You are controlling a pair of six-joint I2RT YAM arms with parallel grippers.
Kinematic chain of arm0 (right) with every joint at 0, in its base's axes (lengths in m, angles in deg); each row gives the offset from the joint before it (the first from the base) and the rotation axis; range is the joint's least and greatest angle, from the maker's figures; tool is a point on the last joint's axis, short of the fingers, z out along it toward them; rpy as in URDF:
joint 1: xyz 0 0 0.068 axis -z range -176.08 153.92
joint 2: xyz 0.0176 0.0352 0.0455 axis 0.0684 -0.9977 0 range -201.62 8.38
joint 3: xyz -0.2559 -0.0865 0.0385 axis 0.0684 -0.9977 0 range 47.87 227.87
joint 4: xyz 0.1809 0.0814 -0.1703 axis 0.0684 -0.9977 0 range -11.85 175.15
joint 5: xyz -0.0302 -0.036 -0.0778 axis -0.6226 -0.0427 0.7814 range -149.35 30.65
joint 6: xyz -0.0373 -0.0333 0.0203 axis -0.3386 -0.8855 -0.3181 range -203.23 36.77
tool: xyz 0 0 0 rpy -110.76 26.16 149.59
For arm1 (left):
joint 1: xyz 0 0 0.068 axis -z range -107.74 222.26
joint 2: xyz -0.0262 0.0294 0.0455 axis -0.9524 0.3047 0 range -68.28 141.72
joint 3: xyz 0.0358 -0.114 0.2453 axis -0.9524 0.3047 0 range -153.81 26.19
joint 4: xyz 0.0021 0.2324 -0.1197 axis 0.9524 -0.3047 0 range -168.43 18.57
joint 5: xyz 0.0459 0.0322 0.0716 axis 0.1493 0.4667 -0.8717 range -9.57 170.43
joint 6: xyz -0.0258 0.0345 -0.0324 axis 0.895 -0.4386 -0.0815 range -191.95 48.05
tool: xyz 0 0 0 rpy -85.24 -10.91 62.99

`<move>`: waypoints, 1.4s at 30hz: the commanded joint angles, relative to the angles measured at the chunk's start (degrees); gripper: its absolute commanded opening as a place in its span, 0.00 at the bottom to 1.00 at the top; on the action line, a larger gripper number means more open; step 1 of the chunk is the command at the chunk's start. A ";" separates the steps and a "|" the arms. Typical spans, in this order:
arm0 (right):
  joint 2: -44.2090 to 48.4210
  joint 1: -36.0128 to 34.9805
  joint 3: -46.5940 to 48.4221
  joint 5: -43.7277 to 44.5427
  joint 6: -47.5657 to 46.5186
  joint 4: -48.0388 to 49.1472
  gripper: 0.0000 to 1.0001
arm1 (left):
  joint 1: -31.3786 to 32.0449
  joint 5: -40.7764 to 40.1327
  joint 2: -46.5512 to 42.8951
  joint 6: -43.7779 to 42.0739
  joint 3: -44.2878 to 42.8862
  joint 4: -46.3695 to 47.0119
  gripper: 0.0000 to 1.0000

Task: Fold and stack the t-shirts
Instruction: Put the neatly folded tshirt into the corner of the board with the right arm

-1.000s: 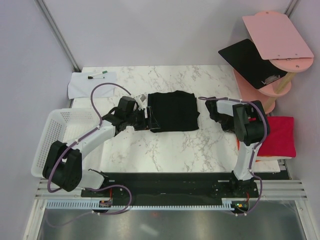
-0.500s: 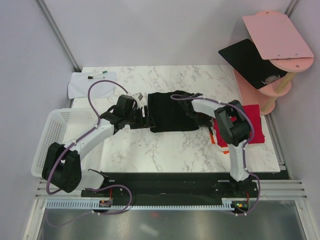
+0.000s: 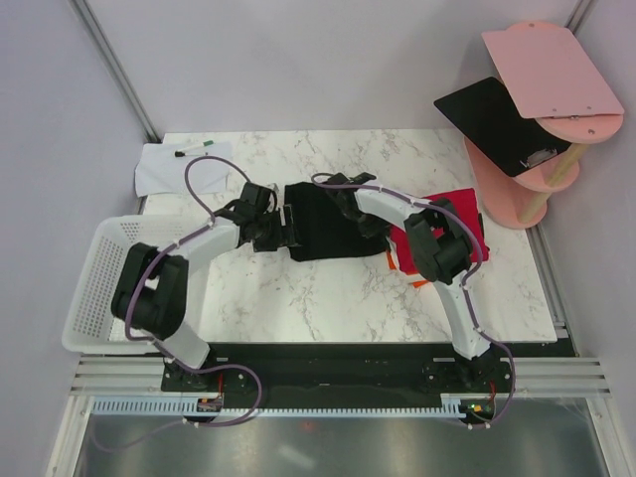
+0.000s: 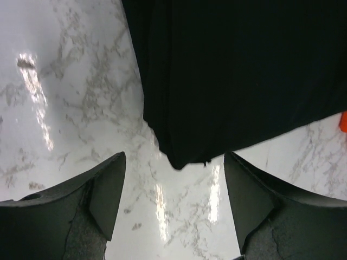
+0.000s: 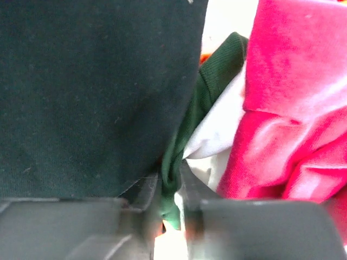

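Observation:
The folded black t-shirt (image 3: 333, 224) lies at the table's middle. My left gripper (image 3: 282, 227) is open at its left edge. In the left wrist view the jaws (image 4: 174, 162) stand wide apart with a corner of the black shirt (image 4: 233, 70) just ahead of them. My right gripper (image 3: 376, 234) reaches across the black shirt's right side. In the right wrist view it (image 5: 171, 187) is starting to open around a fold of green shirt (image 5: 217, 65), with the black shirt (image 5: 92, 92) to the left and the crimson shirt (image 5: 293, 81) to the right. The crimson-topped stack (image 3: 452, 214) with an orange edge (image 3: 417, 281) touches the black shirt's right side.
A white basket (image 3: 99, 268) hangs off the table's left edge. A white paper sheet with a marker (image 3: 169, 164) lies at the far left corner. A pink shelf stand (image 3: 552, 65) with a black board (image 3: 492, 119) stands at the far right.
My right arm swung left and dragged the crimson stack from the table's right edge up against the black shirt. My left gripper stayed at the shirt's left edge.

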 commanded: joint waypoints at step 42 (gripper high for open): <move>17.72 7.10 -34.18 -50.88 13.18 60.32 0.97 | -10.33 0.33 8.80 -0.15 -1.43 0.13 0.02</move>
